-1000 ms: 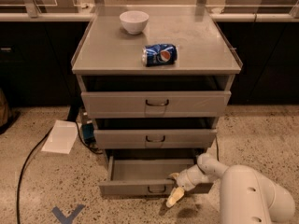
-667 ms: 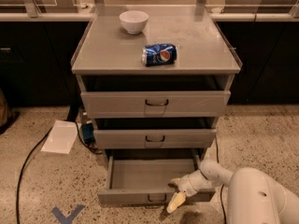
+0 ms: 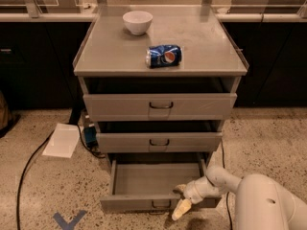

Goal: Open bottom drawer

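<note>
Dim and warm overall, lit softly from above, with pale sheen on the cabinet top [image 3: 201,51], dark shadow in the gaps above the drawers, and brightest on the white gripper [image 3: 181,199] low at the front edge of the open bottom drawer [image 3: 153,178].

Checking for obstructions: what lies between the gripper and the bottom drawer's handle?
Nothing: in the camera view the gripper sits at the bottom drawer's front edge, just right of its handle, only bare drawer front between.
</note>
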Robot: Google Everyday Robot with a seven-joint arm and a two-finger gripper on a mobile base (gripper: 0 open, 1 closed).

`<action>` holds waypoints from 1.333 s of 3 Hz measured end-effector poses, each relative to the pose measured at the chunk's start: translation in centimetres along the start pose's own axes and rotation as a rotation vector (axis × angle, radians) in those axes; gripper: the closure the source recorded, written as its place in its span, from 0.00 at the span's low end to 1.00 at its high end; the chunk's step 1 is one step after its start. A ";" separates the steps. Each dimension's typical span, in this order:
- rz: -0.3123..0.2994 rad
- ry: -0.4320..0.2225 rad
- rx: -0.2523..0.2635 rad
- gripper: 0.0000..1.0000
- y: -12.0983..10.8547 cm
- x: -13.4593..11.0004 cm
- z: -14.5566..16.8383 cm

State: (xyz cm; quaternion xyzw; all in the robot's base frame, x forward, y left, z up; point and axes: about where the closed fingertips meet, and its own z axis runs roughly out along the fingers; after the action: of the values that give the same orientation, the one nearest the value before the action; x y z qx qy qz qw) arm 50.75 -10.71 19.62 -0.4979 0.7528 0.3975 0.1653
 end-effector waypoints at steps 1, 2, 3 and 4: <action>0.041 -0.014 -0.038 0.00 2.4 1.8 0.0; 0.073 -0.024 -0.077 0.00 5.9 2.8 -0.3; 0.073 -0.024 -0.078 0.00 5.9 2.8 -0.3; 0.086 -0.026 -0.116 0.00 7.0 3.4 -0.1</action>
State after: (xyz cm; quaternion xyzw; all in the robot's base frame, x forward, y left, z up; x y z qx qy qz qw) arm 43.10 -11.57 20.51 -0.4688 0.7470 0.4534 0.1287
